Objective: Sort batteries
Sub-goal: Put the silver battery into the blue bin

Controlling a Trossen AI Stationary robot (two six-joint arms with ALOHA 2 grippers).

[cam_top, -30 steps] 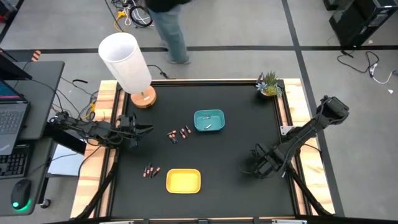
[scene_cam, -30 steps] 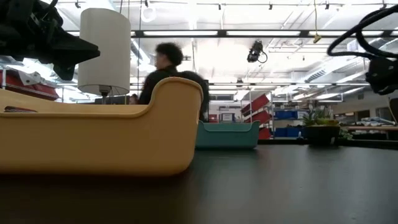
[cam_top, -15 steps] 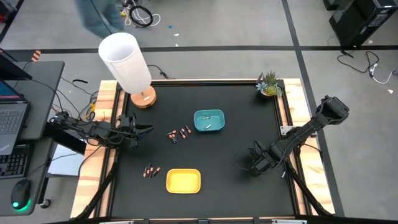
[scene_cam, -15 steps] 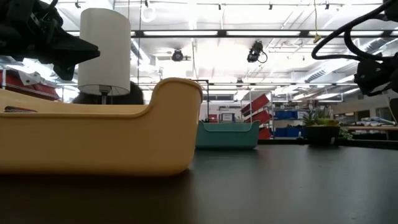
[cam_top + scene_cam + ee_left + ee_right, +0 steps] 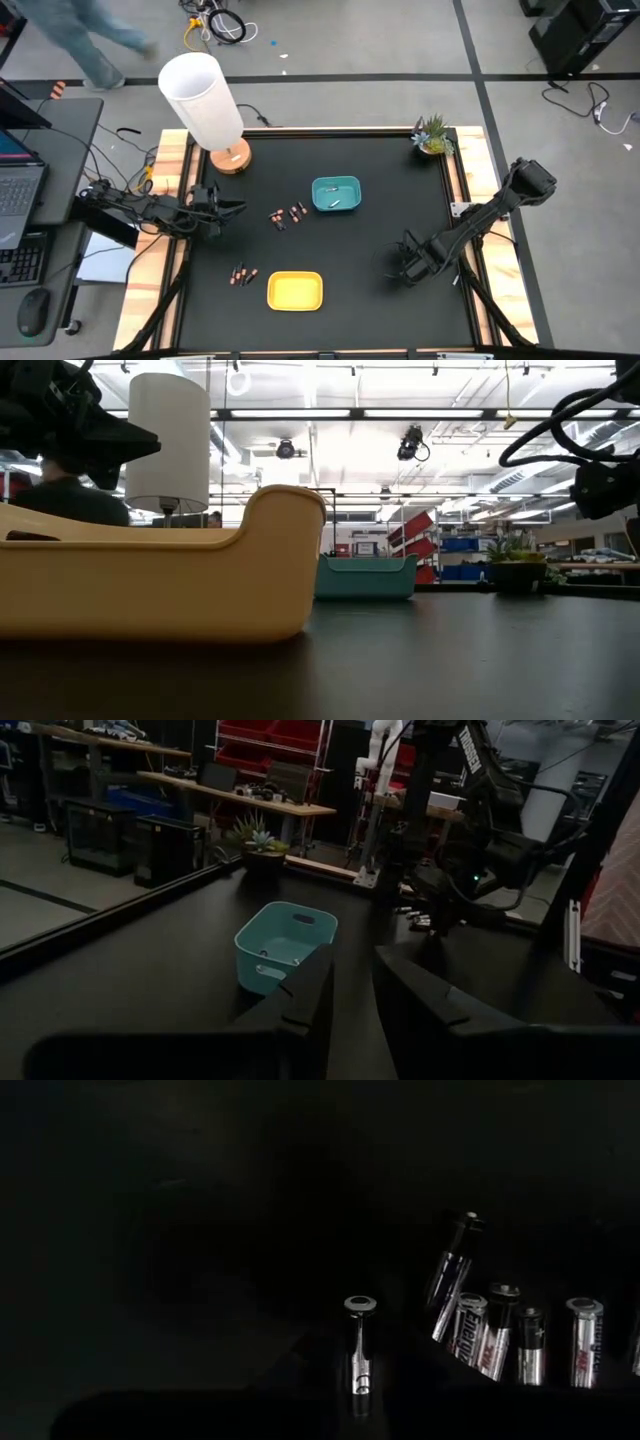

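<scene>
My right gripper (image 5: 398,265) hangs over the table's right half, shut on a silvery-black battery (image 5: 358,1342). Several more silvery-black batteries (image 5: 510,1335) lie on the black table beside it; they show only in the wrist views. Dark batteries with copper ends lie in two small groups, one at mid-table (image 5: 288,215) and one at the near left (image 5: 243,275). A teal tray (image 5: 336,194) holds two pale batteries. A yellow tray (image 5: 294,291) stands near the front edge. My left gripper (image 5: 222,212) waits partly open at the table's left edge. My right gripper pinches the battery between its two fingers. The battery lies along the fingers, and its capped end (image 5: 360,1304) sticks out ahead of them. The dark fingers hide its other end. Whether it is clear of the table, I cannot tell.
A white lamp (image 5: 205,100) stands at the far left corner and a small potted plant (image 5: 432,135) at the far right corner. Wooden rails edge the black table. A person walks on the floor beyond the far left corner.
My right gripper has moved a little toward the table's left edge. My left arm has kept still. The person behind the table has walked off to the left.
</scene>
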